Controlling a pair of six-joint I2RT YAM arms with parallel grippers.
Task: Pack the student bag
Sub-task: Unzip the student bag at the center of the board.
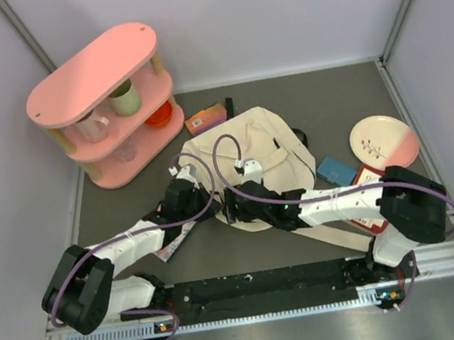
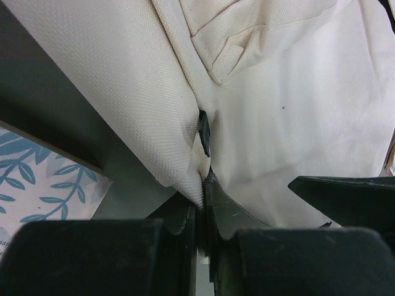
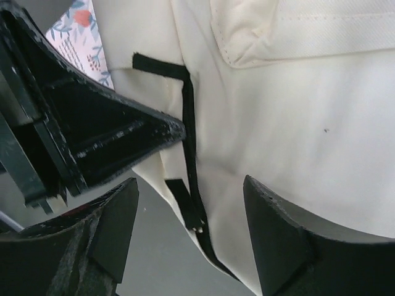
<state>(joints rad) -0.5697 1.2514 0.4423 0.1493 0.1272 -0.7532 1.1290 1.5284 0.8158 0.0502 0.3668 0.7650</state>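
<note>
The cream canvas student bag (image 1: 262,149) lies flat in the middle of the table, its straps trailing toward the near right. My left gripper (image 1: 189,189) is at the bag's near left edge; in the left wrist view it (image 2: 203,188) is shut on a fold of the bag's fabric (image 2: 179,123) next to a black zip end. My right gripper (image 1: 234,205) is open at the bag's near edge. In the right wrist view its jaws (image 3: 190,185) stand either side of the bag's black trim strip (image 3: 188,142), not touching it.
A pink two-tier shelf (image 1: 106,102) with cups and an orange bowl stands at the back left. An orange box (image 1: 205,119) lies behind the bag. A pink-and-white plate (image 1: 383,140), a blue item (image 1: 336,172) and a red-edged book (image 1: 368,200) lie at the right. A floral booklet (image 2: 37,179) lies under the left arm.
</note>
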